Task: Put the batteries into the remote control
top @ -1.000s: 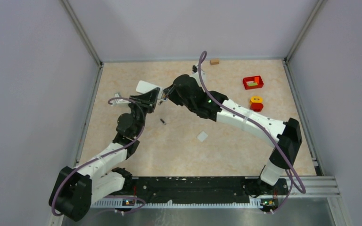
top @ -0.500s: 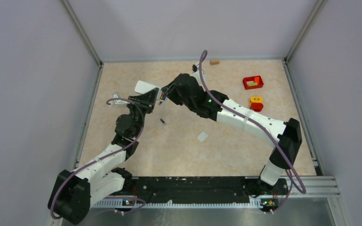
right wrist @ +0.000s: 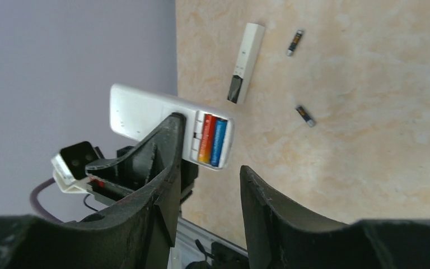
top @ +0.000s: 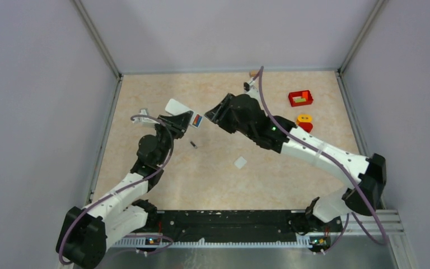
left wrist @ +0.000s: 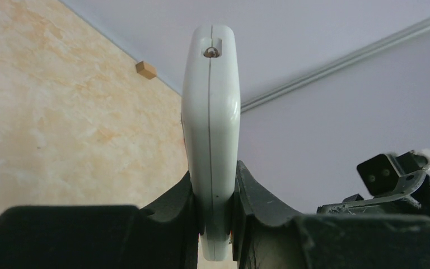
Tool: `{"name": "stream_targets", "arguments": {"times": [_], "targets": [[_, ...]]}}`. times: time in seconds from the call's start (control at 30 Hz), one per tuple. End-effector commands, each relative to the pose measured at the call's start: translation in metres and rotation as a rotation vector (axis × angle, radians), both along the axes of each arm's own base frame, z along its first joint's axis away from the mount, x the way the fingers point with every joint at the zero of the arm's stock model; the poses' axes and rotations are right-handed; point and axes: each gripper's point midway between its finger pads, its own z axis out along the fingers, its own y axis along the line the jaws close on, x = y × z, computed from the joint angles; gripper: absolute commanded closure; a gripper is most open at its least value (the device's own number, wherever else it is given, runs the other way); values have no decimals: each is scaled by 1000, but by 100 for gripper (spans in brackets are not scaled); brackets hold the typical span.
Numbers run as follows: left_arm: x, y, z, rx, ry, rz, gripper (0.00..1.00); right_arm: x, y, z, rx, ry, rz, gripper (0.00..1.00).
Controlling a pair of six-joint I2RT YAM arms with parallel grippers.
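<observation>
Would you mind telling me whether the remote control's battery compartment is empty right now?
No, the right wrist view shows two batteries, one red and one blue, seated in the remote control's open compartment.

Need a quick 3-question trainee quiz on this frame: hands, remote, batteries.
1. True or false: the left hand is shut on the remote.
2. What sits in the remote's open bay? A) nothing B) batteries, red and blue C) a screw
3. Right hand: open or shut?

Key: 1 true; 2 B; 3 open, nothing between its fingers.
</observation>
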Motion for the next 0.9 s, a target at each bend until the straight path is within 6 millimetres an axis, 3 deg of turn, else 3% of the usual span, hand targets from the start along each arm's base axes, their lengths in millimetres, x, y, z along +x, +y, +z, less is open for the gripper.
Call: {"name": "stream_targets", "arguments": {"times": [0.0, 0.1, 0.23, 0.33, 0.47, 0.67, 0.77, 0.87], "targets": [[-16, -28, 16, 265, -125, -163, 100, -16, -33, -16, -3, 32, 32, 55], [-21, -45, -1, 311, -115, -271, 100, -27, -38, -44, 18, 80, 75, 55], [-31, -72, -18, 261, -70, -447, 100, -45, -45, -61, 79, 61, 127, 25], [-45, -84, -18, 181, -41, -556, 100, -57, -50, -48, 174, -56, 184, 11], [-57, -90, -12, 127, 16, -631, 100, -67, -66, -21, 284, -208, 196, 2], [-79, -96, 10, 40, 39, -753, 100, -72, -69, 0, 373, -285, 206, 4], [-89, -97, 20, 2, 44, -796, 100, -76, -63, 14, 431, -337, 250, 13], [-95, -97, 33, -20, 35, -821, 100, -77, -57, 15, 428, -340, 276, 24]]}}
